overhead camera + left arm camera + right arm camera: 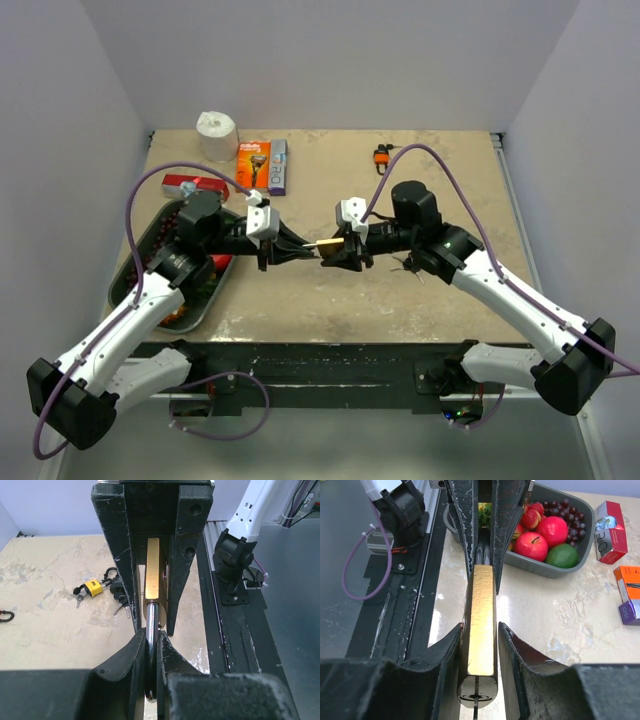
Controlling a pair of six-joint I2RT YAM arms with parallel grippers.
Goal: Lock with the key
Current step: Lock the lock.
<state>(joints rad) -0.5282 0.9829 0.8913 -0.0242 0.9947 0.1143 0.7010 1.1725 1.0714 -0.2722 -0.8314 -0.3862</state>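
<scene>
A brass padlock (pixel 328 243) hangs in the air between my two grippers, above the middle of the table. My left gripper (pixel 305 250) is shut on its steel shackle (pixel 152 627), and the brass body (pixel 152 570) points away from it. My right gripper (pixel 480 630) straddles the brass body (pixel 482 615). One finger touches the body and a thin gap shows at the other. The keyhole (pixel 477 697) in the lock's end face has a key in it. Dark keys (pixel 119 591) lie on the table beside a small yellow padlock (pixel 93 587).
A grey tray (pixel 125 290) of fruit sits under my left arm. At the back stand a paper roll (pixel 216 135), an orange box (pixel 254 165), a red box (pixel 195 185) and a small orange padlock (pixel 382 155).
</scene>
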